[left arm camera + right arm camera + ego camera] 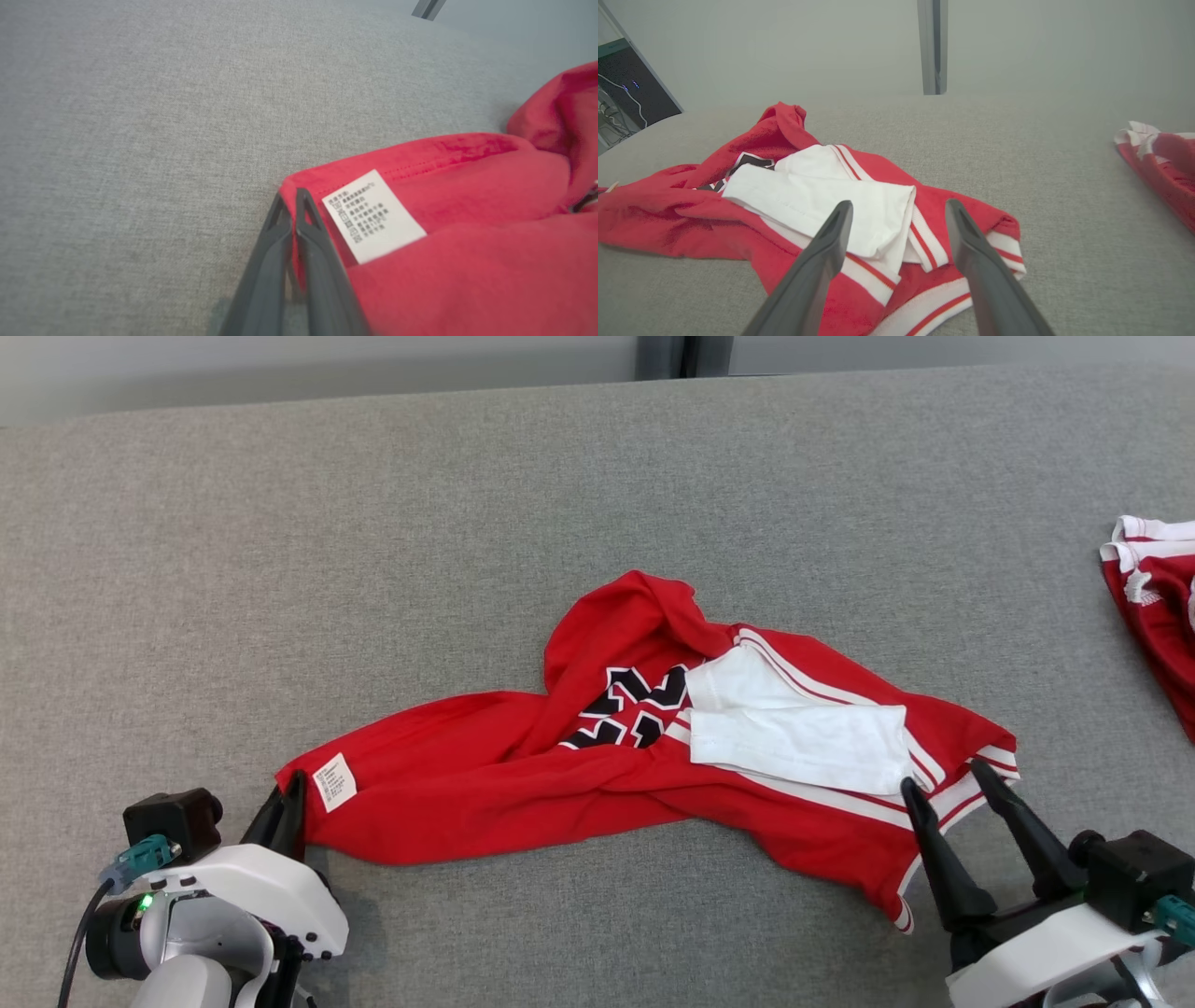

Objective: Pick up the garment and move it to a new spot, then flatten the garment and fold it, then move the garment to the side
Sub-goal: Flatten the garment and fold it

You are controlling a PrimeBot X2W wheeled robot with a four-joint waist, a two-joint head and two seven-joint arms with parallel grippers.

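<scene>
Head view: left gripper (288, 789) low at lower left, fingers pressed together on left corner of red garment (523, 775). Right gripper (945, 777) at lower right, fingers spread apart over striped hem. Garment lies crumpled in middle of grey cloth surface (373, 569); second red garment (1158, 607) at right edge.

Left wrist view: left gripper (290, 195) pinches garment (467, 196) corner, just beside care label (373, 215).

Right wrist view: right gripper (900, 205) released, holds nothing, above white panel (808, 196). Metal post (932, 46) behind, before pale wall.
</scene>
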